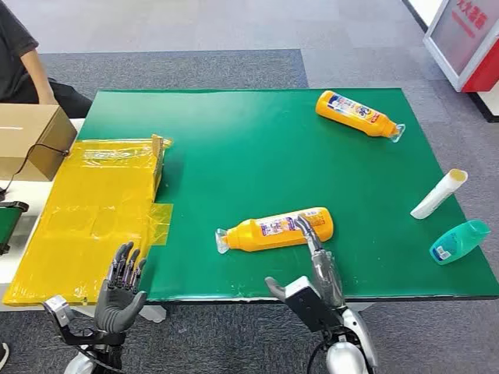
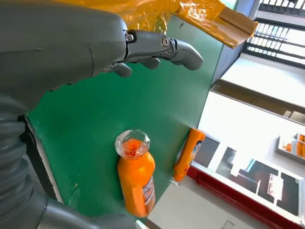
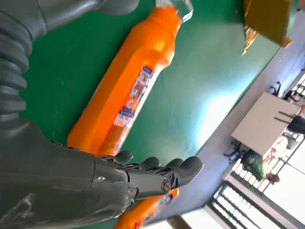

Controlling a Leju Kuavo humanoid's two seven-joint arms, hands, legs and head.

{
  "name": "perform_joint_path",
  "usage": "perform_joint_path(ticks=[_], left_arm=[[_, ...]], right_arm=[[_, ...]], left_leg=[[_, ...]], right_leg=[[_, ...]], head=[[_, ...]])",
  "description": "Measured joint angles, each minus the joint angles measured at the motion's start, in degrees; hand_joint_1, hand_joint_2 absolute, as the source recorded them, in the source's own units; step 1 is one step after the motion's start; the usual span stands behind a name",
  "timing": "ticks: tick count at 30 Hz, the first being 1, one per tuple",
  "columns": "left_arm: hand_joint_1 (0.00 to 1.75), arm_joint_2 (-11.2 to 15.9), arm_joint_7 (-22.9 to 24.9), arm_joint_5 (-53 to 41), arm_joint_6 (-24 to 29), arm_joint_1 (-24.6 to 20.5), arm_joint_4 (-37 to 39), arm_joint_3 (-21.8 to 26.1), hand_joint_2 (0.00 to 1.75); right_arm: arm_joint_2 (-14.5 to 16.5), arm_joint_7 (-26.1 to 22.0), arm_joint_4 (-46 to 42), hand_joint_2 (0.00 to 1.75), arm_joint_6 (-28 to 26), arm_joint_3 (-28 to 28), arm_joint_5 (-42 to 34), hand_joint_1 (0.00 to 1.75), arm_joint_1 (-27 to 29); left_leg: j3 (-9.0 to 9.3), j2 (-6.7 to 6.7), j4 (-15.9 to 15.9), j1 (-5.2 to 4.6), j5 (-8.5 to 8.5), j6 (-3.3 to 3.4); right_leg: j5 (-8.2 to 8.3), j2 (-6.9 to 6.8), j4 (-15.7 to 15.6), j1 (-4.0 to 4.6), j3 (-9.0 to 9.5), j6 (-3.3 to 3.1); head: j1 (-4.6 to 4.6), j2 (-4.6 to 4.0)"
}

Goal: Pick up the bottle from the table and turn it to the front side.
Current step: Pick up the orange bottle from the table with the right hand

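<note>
Orange bottle [image 1: 277,230] lies on its side on the green tabletop [image 1: 235,156]; right hand [image 1: 317,269] spread, fingertips over its base; left hand [image 1: 121,292] spread, holding nothing.

White tube [image 1: 439,193], teal bottle [image 1: 459,241] nr edge

Orange bottle [image 1: 277,229] lying on side near table's front edge, clear cap pointing left.

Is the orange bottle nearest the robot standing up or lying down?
Lying down. The bottle rests on its side on the green table, clear cap toward the yellow sheet, label facing up. The right hand reaches over its base.
</note>
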Motion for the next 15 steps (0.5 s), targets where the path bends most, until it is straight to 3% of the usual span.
perform_joint_path(ticks=[7, 11, 15], left_arm=[[0.00, -0.01, 0.05, -0.09, -0.53, -0.86, 0.46, -0.05, 1.75], [0.00, 0.03, -0.68, -0.10, -0.65, -1.92, 1.55, -0.13, 1.75], [0.00, 0.69, -3.24, -0.55, -1.15, -3.65, 4.53, -0.54, 1.75]], right_arm=[[-0.46, 8.51, -1.19, 1.75, -1.06, -0.55, 13.73, 0.00, -4.27], [-1.26, 13.14, 0.06, 1.75, 1.90, -1.25, 19.87, 0.00, -9.01], [-3.17, 16.02, 7.22, 1.75, 7.62, -1.27, 21.87, 0.00, -15.00]], left_leg=[[0.01, 0.00, 0.00, 0.00, 0.04, -0.02], [0.01, 0.00, 0.00, 0.00, 0.12, -0.02], [0.00, 0.00, 0.00, 0.00, 0.17, -0.02]], right_leg=[[0.05, 0.01, 0.00, 0.00, -0.01, 0.01], [0.11, 0.01, 0.00, 0.00, 0.00, 0.03], [0.16, 0.01, 0.00, 0.00, 0.01, 0.05]], head=[[-0.01, 0.00], [-0.01, 0.00], [-0.02, 0.00]])
